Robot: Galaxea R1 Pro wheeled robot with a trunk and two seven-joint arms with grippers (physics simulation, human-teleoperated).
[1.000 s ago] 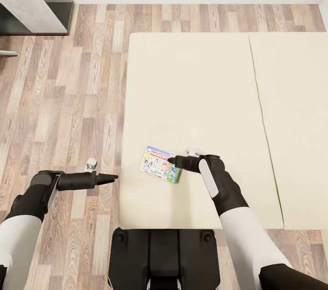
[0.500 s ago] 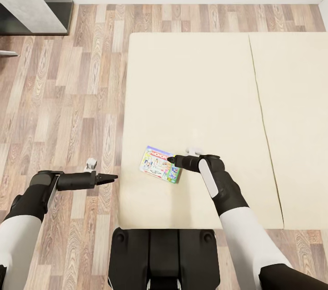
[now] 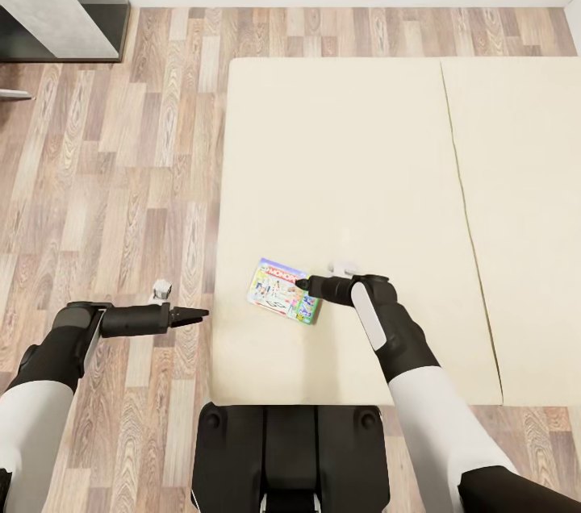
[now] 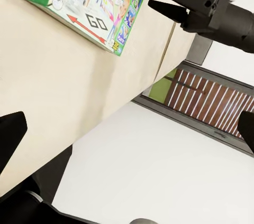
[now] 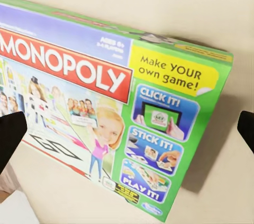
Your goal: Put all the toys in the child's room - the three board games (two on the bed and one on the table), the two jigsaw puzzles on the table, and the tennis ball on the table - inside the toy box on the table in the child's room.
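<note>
Head view first: the Monopoly board game (image 3: pixel 282 301) is lying flat on the beige bed (image 3: pixel 347 158), close to the near edge and toward the left side of the mattress, a bit skewed. The right gripper (image 3: pixel 302 283) is right at the box's right-hand edge with its tips at the corner, and honestly from up here it's too small to tell if it's touching the box or just above it. The left gripper (image 3: pixel 200 312) hangs out over the wood floor (image 3: pixel 121 174), off the bed and apart from the box, doing nothing; its tips look close together here. Left wrist view: you get the box (image 4: pixel 87 7) from the side with the green edge and the "GO" arrow, and the right gripper (image 4: pixel 168 1) just beside its corner with both fingers spread and nothing between them; the left one's own dark fingertips sit at opposite edges of the picture, so it reads as open too. Right wrist view: the lid (image 5: pixel 106 108) is dead ahead, fingertips (image 5: pixel 11 131) wide apart either side. My take on doing this step well: the box is thin and flat on soft bedding, so I'd come in along the green edge, get one finger under the lip and one on top, and close slowly so it doesn't skate across the cover.
</note>
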